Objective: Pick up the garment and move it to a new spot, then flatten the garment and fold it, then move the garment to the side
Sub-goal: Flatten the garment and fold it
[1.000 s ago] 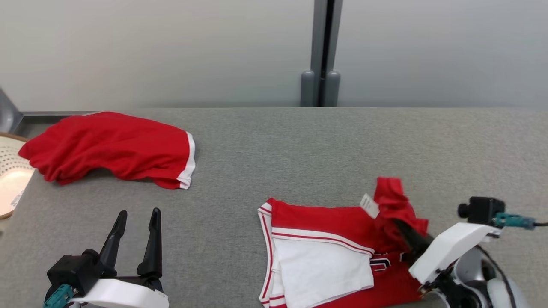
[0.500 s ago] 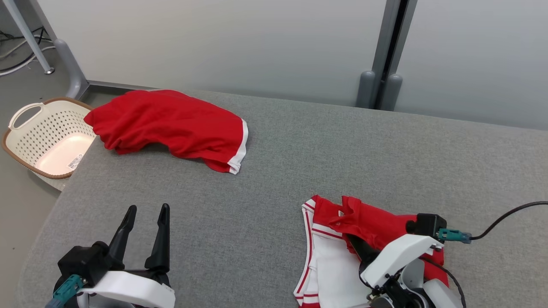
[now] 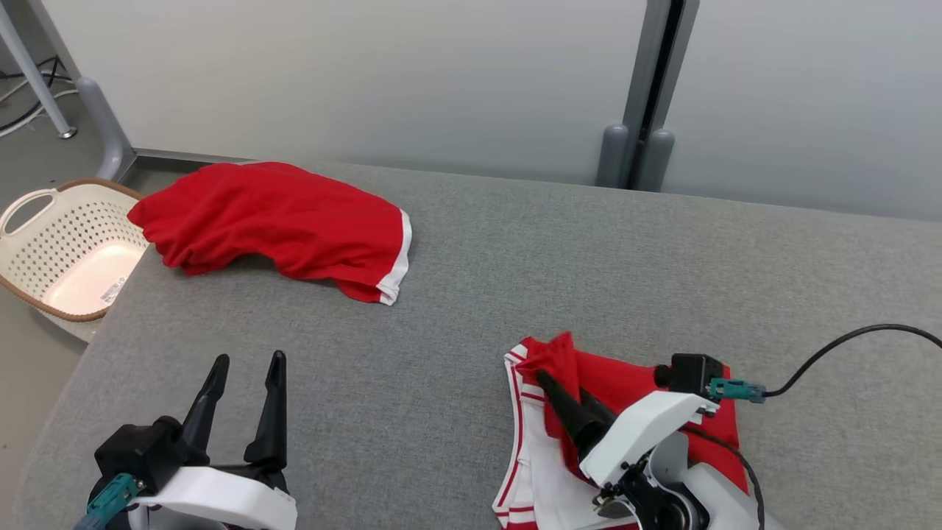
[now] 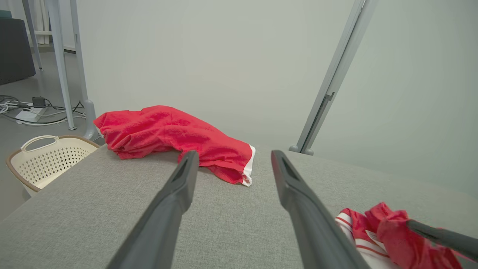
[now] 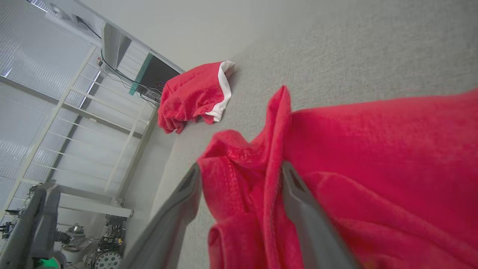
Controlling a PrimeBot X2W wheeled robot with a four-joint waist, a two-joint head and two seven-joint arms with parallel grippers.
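A red and white jersey garment [image 3: 625, 379] lies on the grey table [image 3: 515, 250] at the near right, partly doubled over. My right gripper [image 3: 543, 377] is open around a bunched red fold of it, over the garment's left edge with the white trim. The right wrist view has the red cloth [image 5: 373, 149] between the right gripper's [image 5: 241, 168] open fingers. My left gripper [image 3: 246, 361] stands open and holds nothing at the near left, above bare table. From the left wrist, the open left gripper [image 4: 233, 157] points across the table, with the garment [image 4: 388, 231] at lower right.
A second red garment [image 3: 272, 221] with a white hem lies crumpled at the far left corner of the table. A cream perforated basket [image 3: 66, 228] stands on the floor beyond the left edge. A black cable [image 3: 846, 338] trails from the right wrist. A grey post [image 3: 640, 110] stands behind.
The head camera has turned left, bringing the basket into view. My right gripper has carried the red fold leftward across the garment to its left edge. The left gripper stays open.
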